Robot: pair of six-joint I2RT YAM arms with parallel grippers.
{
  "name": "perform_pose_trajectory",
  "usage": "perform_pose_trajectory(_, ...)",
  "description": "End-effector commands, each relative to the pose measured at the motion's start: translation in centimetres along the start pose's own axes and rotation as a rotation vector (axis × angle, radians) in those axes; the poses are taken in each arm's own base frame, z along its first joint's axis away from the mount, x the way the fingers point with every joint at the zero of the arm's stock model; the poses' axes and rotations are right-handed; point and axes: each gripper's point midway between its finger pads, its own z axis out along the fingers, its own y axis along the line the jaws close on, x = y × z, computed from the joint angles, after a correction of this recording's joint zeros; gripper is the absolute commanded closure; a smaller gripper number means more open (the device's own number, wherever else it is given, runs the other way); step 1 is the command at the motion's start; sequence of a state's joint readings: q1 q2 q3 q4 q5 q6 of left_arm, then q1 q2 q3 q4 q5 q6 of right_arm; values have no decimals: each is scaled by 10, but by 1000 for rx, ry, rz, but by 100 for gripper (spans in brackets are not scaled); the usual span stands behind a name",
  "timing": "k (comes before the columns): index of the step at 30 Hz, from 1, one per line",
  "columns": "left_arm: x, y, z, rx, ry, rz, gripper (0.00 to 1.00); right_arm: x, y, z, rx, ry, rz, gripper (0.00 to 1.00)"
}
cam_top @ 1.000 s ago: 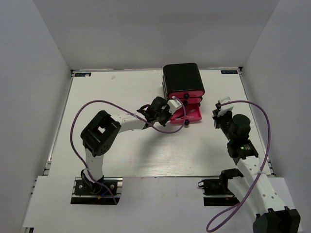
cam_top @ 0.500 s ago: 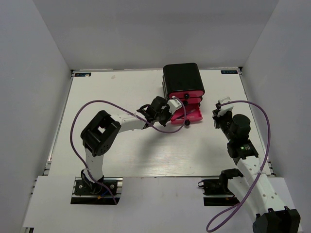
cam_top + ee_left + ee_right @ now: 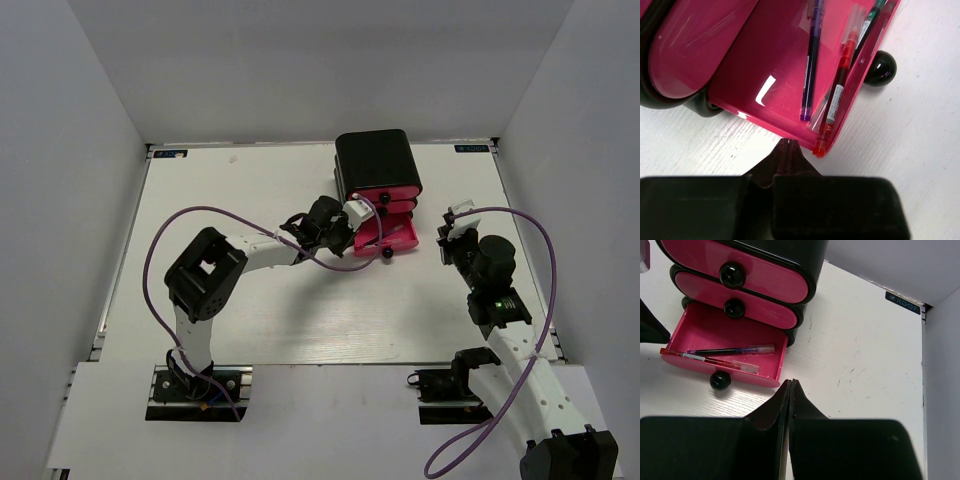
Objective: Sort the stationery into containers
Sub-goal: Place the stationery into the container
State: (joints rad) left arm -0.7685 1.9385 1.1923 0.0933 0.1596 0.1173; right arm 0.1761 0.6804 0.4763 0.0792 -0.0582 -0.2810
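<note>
Bottom pink drawer (image 3: 725, 332) open, red pen (image 3: 837, 95) and purple pen (image 3: 811, 60) lying inside

And there's the left arm (image 3: 215, 275): white tubular links, chunky black joint housings, a purple cable (image 3: 200, 209) looping high off it. The right arm (image 3: 505, 330) matches, with white shell, black joints and a small green light (image 3: 497, 301) glowing, and a second purple cable (image 3: 552, 280) curls down to five o'clock. Up close, the left gripper (image 3: 788, 142) and right gripper (image 3: 790, 382) show matte black jaws tapering to thin points from blocky black bodies.
</note>
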Motion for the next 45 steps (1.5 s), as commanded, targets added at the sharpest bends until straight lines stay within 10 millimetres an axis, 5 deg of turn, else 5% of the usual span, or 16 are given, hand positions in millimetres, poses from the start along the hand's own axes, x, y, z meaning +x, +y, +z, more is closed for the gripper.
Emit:
perform_pose_trajectory(1, -60, -2, -21, 14, -156, 7, 100, -14, -9, 0, 36, -55, -14, 100)
perform_pose_trajectory(9, -63, 6, -30, -38, -162, 8, 100, -14, -8, -1, 34, -58, -16, 100)
perform_pose_trajectory(17, -30, 10, -38, -68, -65, 31, 100, -15, -8, 0, 31, -58, -14, 100)
perform_pose_trajectory(25, -18, -4, -42, 24, -7, 102, 100, -12, -7, 0, 27, -52, -15, 100)
perform_pose_trajectory(45, -12, -18, -14, 127, 22, 81, 100, -13, -9, 0, 34, -53, -16, 100)
